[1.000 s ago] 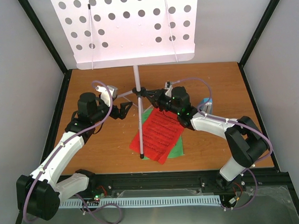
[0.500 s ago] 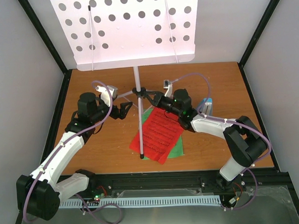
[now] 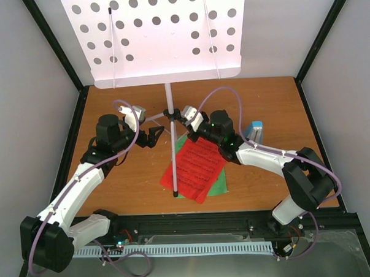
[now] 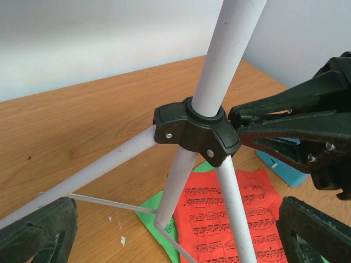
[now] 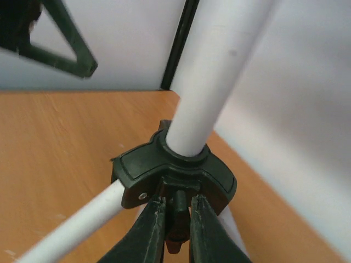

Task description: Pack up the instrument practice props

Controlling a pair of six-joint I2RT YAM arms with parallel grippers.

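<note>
R gripper (image 5: 176, 200) fingers (image 5: 153, 230) were pressed nearly together, pinching a small black tab (image 5: 176, 219) under the black plastic hub (image 5: 170, 164) of the tall white hole-punched music stand (image 3: 162, 35). The stand stood upright on white tripod legs at the back-middle of the wooden table (image 3: 125, 184). L gripper (image 4: 178, 219) fingers (image 4: 38, 233) were spread wide, near the hub but apart from it. Red music sheet (image 3: 195, 165), printed w/ black note staves, lay over green music sheet (image 3: 219, 185) between the legs. Small blue wedge-shaped metronome (image 3: 253, 132) stood beside the R arm.
</note>
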